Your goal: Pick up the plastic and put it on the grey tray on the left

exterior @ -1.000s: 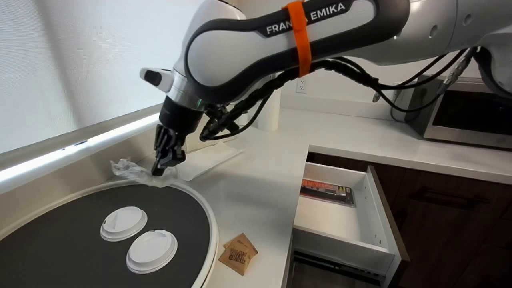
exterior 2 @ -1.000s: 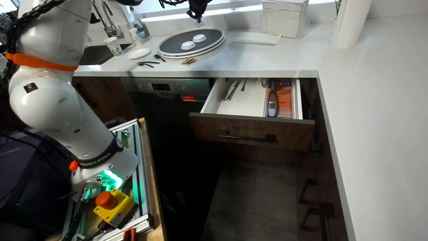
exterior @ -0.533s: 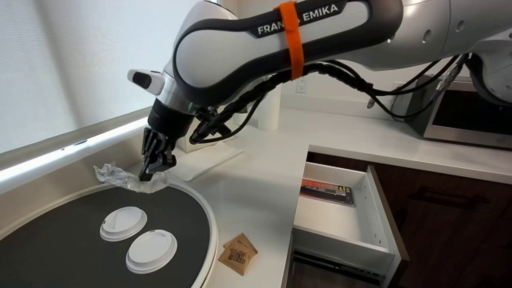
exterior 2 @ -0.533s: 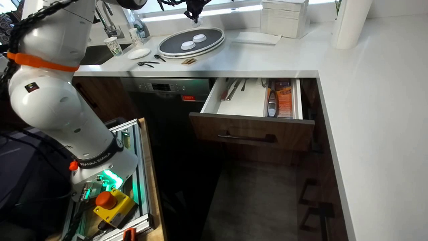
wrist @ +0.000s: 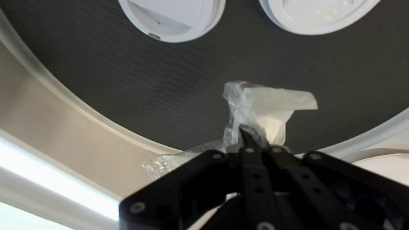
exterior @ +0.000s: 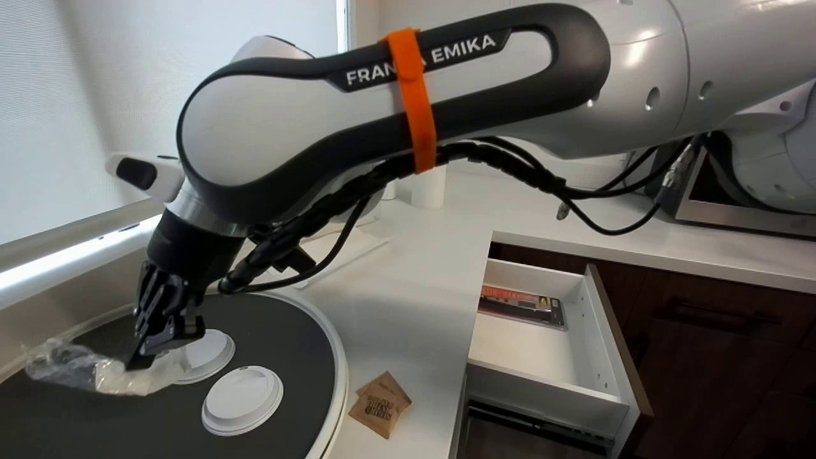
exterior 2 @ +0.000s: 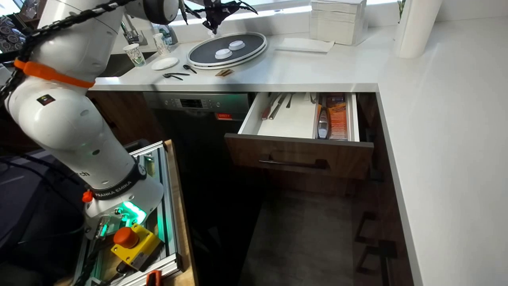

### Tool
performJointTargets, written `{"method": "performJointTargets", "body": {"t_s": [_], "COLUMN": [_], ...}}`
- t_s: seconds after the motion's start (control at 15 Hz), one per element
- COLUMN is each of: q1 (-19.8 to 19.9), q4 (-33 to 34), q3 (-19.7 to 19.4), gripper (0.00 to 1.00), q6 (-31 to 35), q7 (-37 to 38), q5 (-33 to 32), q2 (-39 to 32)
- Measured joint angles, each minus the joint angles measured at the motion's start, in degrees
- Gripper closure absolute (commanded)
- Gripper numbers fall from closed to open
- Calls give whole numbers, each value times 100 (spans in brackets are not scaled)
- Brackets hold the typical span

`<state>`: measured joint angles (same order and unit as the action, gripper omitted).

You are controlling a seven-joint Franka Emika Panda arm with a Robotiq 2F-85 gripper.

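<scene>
The placing step appears in hand; the gripper (exterior: 141,361) is closed on the clear plastic (wrist: 257,108), holding it over the grey tray (wrist: 153,92), near two lids (exterior: 242,400); the next move likely calls for lowering, then releasing it.

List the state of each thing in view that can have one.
Plastic, crumpled, gripped
Hand, shut on it
Grey tray, lying flat
White lids, both flat on the tray, apart
Drawer, open
Dishwasher, shut
Paper cups, upright
Brown packets, overlapping
Base light, glowing green
Red stop button, pressed or not unclear
Window blind, lowered
</scene>
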<state>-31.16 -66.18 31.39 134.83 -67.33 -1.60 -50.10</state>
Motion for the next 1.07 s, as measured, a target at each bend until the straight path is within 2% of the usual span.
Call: {"method": "performJointTargets", "body": {"t_s": [0.07, 0.13, 0.47, 0.73, 0.87, 1.07], "q1": [-48, -75, -79, -34, -16, 9], "q4": [44, 81, 317, 654, 796, 837], "q3": [32, 72, 178, 204, 150, -184], "gripper": [73, 68, 31, 0, 0, 0], "q6": [-4, -4, -49, -417, -679, -1503], "q7": [-70, -121, -342, -349, -316, -9], "q5": [51, 61, 60, 60, -32, -405], "q2": [-85, -163, -361, -250, -61, 478]}}
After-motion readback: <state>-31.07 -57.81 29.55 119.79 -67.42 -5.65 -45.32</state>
